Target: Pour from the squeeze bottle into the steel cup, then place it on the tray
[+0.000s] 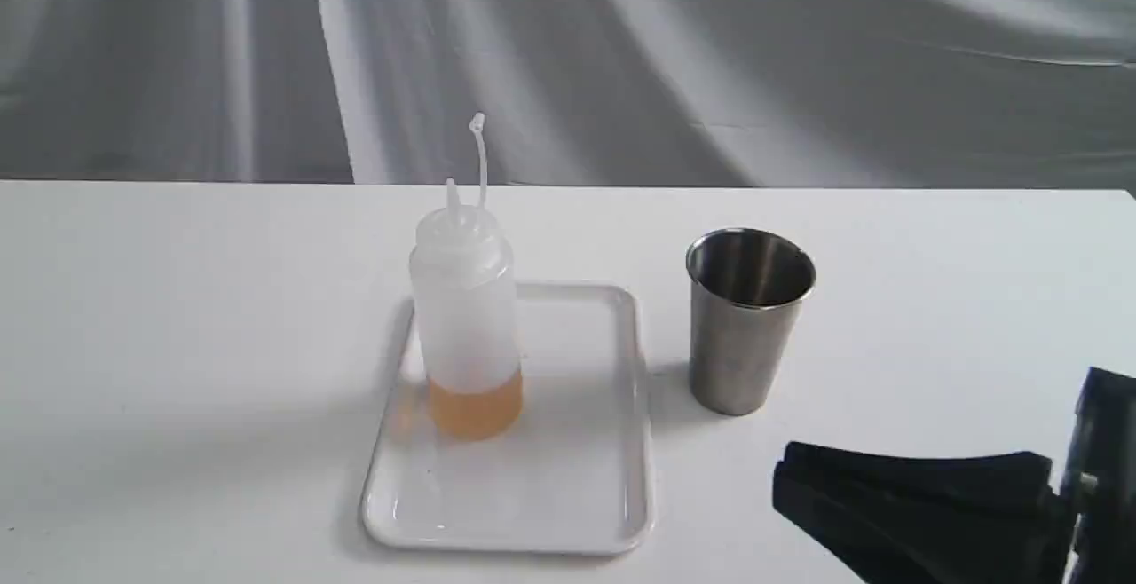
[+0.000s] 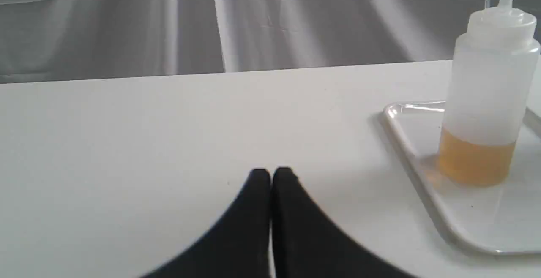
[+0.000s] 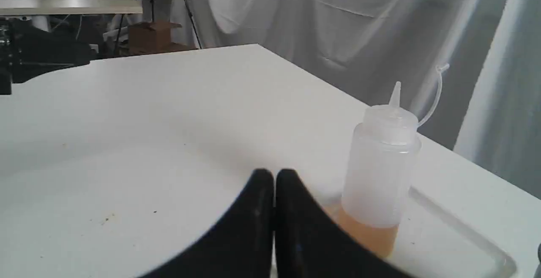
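Both grippers are clenched on nothing. Our left gripper (image 2: pixel 271 174) is held some way above the bare counter (image 2: pixel 127 143) with its tips pressed together, well apart from the tray (image 2: pixel 427 202). Our right gripper (image 3: pixel 274 175) is pinched closed too, high at the front right, nearer the camera than the cup (image 1: pixel 745 335).

The bottle (image 1: pixel 466 327) stands upright on the tray, towards its left edge. Its nozzle is uncapped, the cap strap sticks up, and a shallow band of amber liquid sits at the bottom. The cup stands upright on the counter just beside the tray's right edge, not touching it. We cannot tell whether anything is in it.

We judge that either the pour has not begun or the whole task is done; these views do not settle which. If pouring lies ahead, one gripper must open wide enough for the bottle's body. It should close gently on the soft plastic, lift the bottle clear of the rim and tip the nozzle over the cup's mouth.
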Action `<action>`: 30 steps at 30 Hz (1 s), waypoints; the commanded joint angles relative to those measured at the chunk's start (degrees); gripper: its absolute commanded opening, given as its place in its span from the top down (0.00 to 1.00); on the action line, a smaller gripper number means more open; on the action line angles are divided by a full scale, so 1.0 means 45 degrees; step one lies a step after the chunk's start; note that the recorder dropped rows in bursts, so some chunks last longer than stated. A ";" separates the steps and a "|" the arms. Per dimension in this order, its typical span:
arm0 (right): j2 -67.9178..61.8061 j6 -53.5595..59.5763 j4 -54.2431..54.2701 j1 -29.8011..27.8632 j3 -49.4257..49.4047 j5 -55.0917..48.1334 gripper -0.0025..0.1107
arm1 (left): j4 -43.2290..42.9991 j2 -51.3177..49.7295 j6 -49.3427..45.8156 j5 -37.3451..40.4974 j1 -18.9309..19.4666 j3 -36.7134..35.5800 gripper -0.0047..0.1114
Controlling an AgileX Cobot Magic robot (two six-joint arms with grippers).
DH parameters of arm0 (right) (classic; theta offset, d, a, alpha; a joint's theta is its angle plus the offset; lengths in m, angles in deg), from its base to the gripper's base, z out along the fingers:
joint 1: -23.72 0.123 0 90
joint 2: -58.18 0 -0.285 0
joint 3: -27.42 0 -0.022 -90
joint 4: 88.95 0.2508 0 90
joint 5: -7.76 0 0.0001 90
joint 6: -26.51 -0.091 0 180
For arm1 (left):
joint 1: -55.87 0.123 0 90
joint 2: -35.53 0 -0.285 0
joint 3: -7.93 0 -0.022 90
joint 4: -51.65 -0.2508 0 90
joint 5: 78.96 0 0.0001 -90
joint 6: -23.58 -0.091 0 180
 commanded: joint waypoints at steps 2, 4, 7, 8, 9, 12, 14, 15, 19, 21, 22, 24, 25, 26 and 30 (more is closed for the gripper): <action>0.0560 -0.0143 -0.0272 0.0002 -0.0448 -0.0422 0.98 | 0.0013 0.0033 0.0022 -0.0096 -0.0069 -0.0057 0.96; 0.0705 -0.0143 -0.0272 0.0002 -0.0667 -0.0446 0.98 | 0.0013 0.0033 0.0022 -0.0096 -0.0069 -0.0057 0.96; 0.0931 -0.0143 -0.0272 0.0002 -0.0910 -0.0391 0.98 | 0.0013 0.0033 0.0022 -0.0096 -0.0069 -0.0057 0.96; 0.1010 -0.0143 -0.0272 0.0002 -0.0947 -0.0390 0.98 | 0.0013 0.0033 0.0022 -0.0096 -0.0069 -0.0057 0.96; 0.1049 -0.0143 -0.0272 0.0002 -0.0969 -0.0390 0.98 | 0.0013 0.0033 0.0022 -0.0096 -0.0069 -0.0057 0.96; 0.1177 -0.0143 -0.0147 0.0002 -0.1037 -0.0277 0.98 | 0.0013 0.0033 0.0022 -0.0096 -0.0069 -0.0057 0.96; 0.1177 -0.0121 0.0283 0.0002 -0.1284 -0.0232 0.98 | 0.0013 0.0033 0.0052 -0.0096 -0.0069 -0.0057 0.96; 0.1177 -0.0121 0.0644 0.0002 -0.1433 -0.0158 0.98 | 0.0013 0.0033 0.0052 -0.0096 -0.0069 -0.0057 0.96; 0.1177 0.0187 0.1857 0.0002 -0.2231 0.0528 0.98 | 0.0013 0.0033 0.0052 -0.0096 -0.0069 -0.0057 0.96; 0.1177 0.0265 0.1957 0.0002 -0.2500 0.0825 0.98 | 0.0013 0.0033 0.0052 -0.0096 -0.0069 -0.0057 0.96; 0.1177 0.0265 0.2104 0.0002 -0.2687 0.0935 0.98 | 0.0013 0.0033 0.0052 -0.0096 -0.0069 -0.0057 0.96; 0.1177 0.0265 0.2378 0.0002 -0.2929 0.0996 0.98 | 0.0013 0.0033 0.0052 -0.0096 -0.0069 -0.0057 0.96; 0.1177 0.0265 0.2561 0.0002 -0.3048 0.0996 0.98 | 0.0013 0.0033 0.0052 -0.0096 -0.0069 -0.0057 0.96; 0.1177 0.0289 0.2711 0.0002 -0.3143 0.0943 0.98 | 0.0013 0.0033 0.0021 -0.0096 -0.0069 -0.0057 0.96; 0.1177 0.0320 0.3320 0.0002 -0.3282 0.0941 0.98 | 0.0013 0.0033 0.0021 -0.0096 -0.0069 -0.0057 0.96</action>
